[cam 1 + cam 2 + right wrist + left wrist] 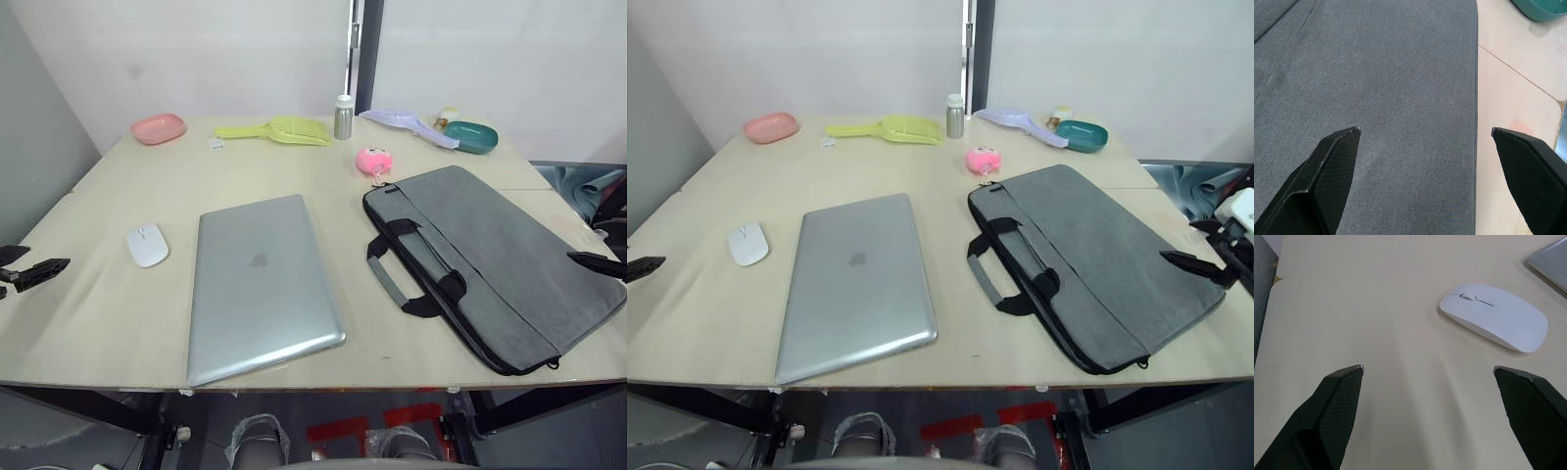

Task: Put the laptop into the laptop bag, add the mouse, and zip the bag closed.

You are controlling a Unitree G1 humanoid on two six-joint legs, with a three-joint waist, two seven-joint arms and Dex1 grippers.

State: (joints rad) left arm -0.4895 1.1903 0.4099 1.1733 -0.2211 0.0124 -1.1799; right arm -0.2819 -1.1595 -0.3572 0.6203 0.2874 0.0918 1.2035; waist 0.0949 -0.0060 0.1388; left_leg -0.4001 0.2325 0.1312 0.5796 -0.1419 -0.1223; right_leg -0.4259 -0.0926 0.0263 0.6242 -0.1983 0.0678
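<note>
The silver laptop [260,284] lies closed in the middle of the table. Left of it rests the white mouse [147,245], and to its right the grey laptop bag [490,259] lies flat with its handles [411,274] toward the laptop. My left gripper [1427,369] hovers open at the table's left edge, a short way from the mouse [1493,316], holding nothing. My right gripper [1425,129] stands open and empty over the bag's right end [1376,73]. I cannot tell whether the bag's zipper is open or shut.
Along the table's far edge stand a pink dish [158,127], a yellow-green scoop [279,129], a metal bottle [343,117], a lilac scoop [407,124] and a teal bowl [471,137]. A pink plush toy [373,161] sits just behind the bag.
</note>
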